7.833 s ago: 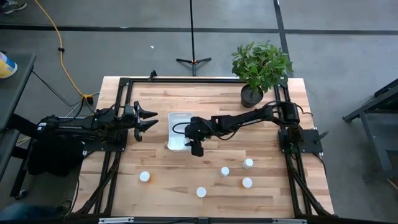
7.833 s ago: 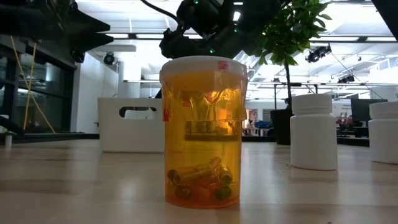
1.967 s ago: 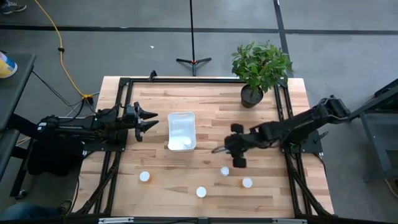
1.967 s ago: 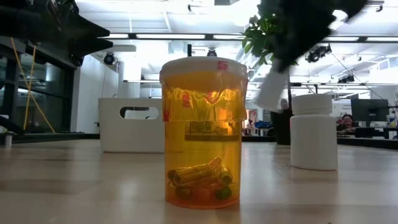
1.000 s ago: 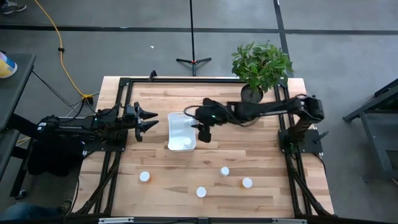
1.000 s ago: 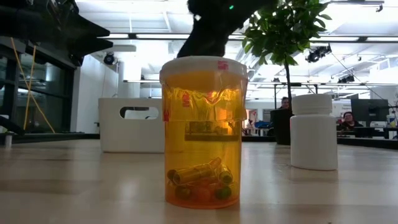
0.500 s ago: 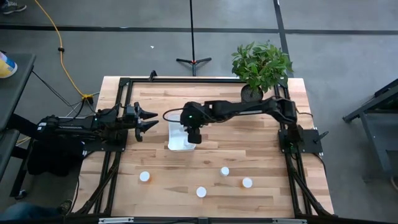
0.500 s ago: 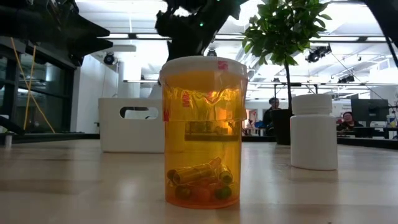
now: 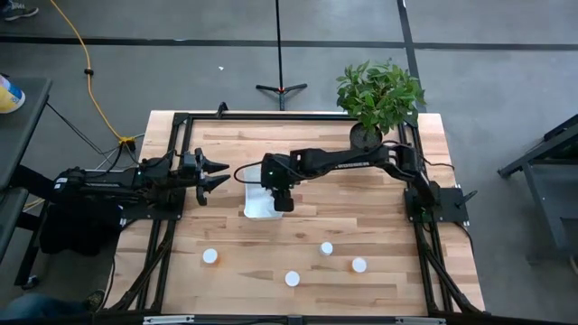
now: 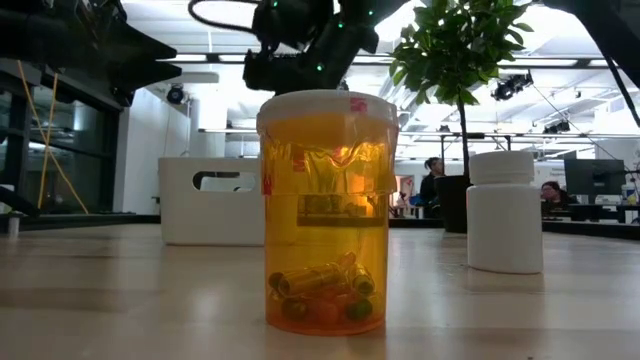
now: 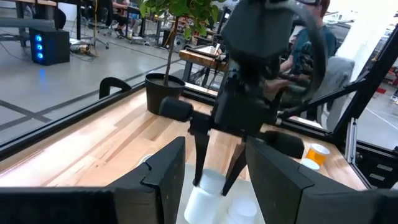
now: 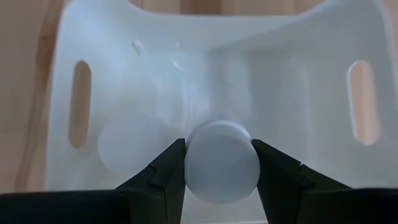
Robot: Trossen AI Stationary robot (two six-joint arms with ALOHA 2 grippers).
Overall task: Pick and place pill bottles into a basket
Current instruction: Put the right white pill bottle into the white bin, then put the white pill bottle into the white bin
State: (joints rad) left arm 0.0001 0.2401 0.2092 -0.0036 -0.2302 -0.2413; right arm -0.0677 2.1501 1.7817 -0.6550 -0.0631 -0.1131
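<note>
A small white round-capped pill bottle [image 12: 221,161] is gripped upright, cap up, by the right hand [image 12: 219,163] above the white translucent plastic basket [image 12: 292,93]. The left hand [image 9: 219,174] waits half open beside it.

From my station I saw a potted plant [image 9: 379,101] at the table's [image 9: 226,230] one o'clock corner. A yellow cable [image 9: 81,63] ran across the floor at ten o'clock, and a tripod stand [image 9: 280,88] stood at twelve.
</note>
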